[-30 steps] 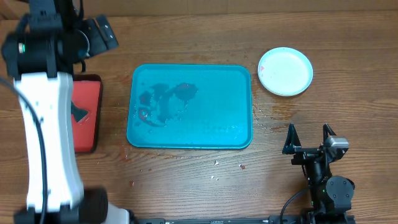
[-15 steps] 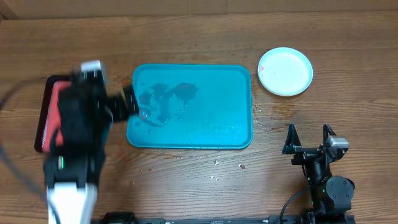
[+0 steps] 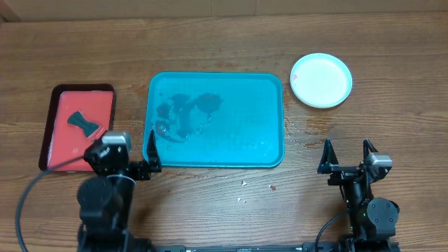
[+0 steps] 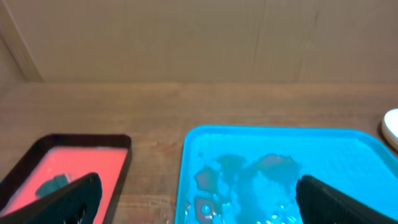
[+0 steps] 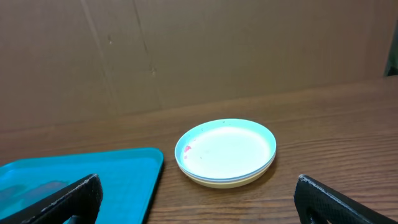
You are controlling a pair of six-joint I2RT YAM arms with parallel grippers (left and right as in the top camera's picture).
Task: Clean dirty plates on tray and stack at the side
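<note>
Overhead: the plates (image 3: 321, 80) sit stacked at the upper right, well apart from the tray (image 3: 245, 126). That placement fits the task's "at the side". No plate is left on the tray, which shows only wet patches and a reddish stain in its left half. Both arms are raised above the table near its bottom edge, the right one still and the left one moving. The left gripper (image 3: 129, 150) is just beside the tray's lower left corner and the right gripper (image 3: 346, 155) is at the lower right. Both have their fingers spread and hold nothing. A red tray (image 3: 101, 98) at the left holds a dark bow-shaped piece (image 3: 85, 124).

Left wrist: the left gripper (image 4: 199, 205) gapes wide over the tray's (image 4: 348, 162) stained end, with the red tray (image 4: 87, 165) at the lower left.

Right wrist: the right gripper (image 5: 198, 199) is splayed and faces the plates (image 5: 227, 149). The aqua-rimmed one lies on top and has a faint red fleck at its left rim, so cleaning may be incomplete. Nothing blocks the way to the stack.
</note>
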